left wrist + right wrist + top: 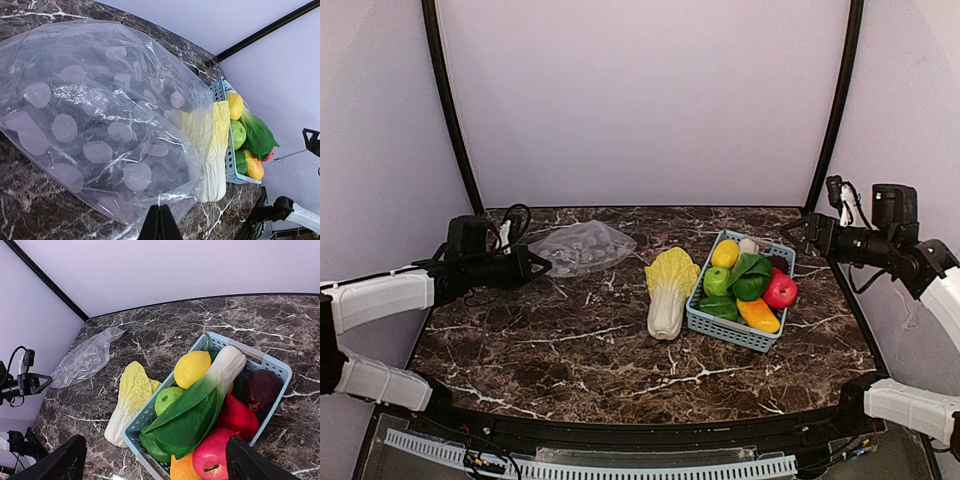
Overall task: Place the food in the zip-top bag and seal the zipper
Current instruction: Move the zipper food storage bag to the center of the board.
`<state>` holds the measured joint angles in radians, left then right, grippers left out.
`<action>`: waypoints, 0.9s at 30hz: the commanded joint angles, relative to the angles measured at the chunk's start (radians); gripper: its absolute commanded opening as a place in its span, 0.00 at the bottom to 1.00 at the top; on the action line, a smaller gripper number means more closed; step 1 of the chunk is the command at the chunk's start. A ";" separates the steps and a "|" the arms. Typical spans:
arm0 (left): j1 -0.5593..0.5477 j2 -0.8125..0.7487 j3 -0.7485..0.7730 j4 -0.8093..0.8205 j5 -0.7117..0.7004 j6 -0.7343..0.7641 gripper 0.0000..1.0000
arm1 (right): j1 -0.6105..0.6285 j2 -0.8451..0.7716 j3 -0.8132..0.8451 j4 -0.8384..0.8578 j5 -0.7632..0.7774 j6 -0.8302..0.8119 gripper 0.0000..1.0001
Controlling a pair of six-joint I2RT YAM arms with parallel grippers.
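Observation:
The clear zip-top bag (582, 247) is held up, dotted, over the back left of the table; its zipper I cannot make out. My left gripper (535, 265) is shut, its tips (160, 207) pinching the bag's (100, 115) near edge. The napa cabbage (670, 290) lies on the table, against the left side of a light-blue basket (720, 325). In the basket are the lemon (192, 367), green apple (167, 397), orange-yellow pepper (182, 467) and red fruit (212, 455). My right gripper (800, 228) hangs open above and to the right of the basket, holding nothing.
A green leafy vegetable (195, 415) lies across the basket's contents, with a dark red round fruit (261, 389) in its far corner. Purple walls and two black poles close the table's back. Marble shows in front of the cabbage and basket.

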<state>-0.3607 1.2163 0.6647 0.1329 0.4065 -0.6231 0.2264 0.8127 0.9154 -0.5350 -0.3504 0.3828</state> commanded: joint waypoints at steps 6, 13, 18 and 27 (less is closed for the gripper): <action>-0.091 -0.300 -0.190 -0.284 0.076 -0.059 0.01 | 0.183 0.050 0.046 0.003 0.089 0.049 0.94; -0.234 -0.349 -0.189 -0.394 0.103 -0.085 0.01 | 0.396 0.113 0.074 0.020 0.241 0.087 0.94; -0.411 -0.312 -0.184 -0.396 0.074 -0.121 0.04 | 0.495 0.153 0.083 0.040 0.307 0.112 0.93; -0.651 -0.252 -0.138 -0.354 -0.007 -0.234 0.18 | 0.591 0.147 0.063 0.057 0.380 0.152 0.91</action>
<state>-0.9710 0.9508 0.4904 -0.2192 0.4324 -0.7998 0.7876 0.9749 0.9707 -0.5106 -0.0372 0.5076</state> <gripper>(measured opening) 0.134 0.912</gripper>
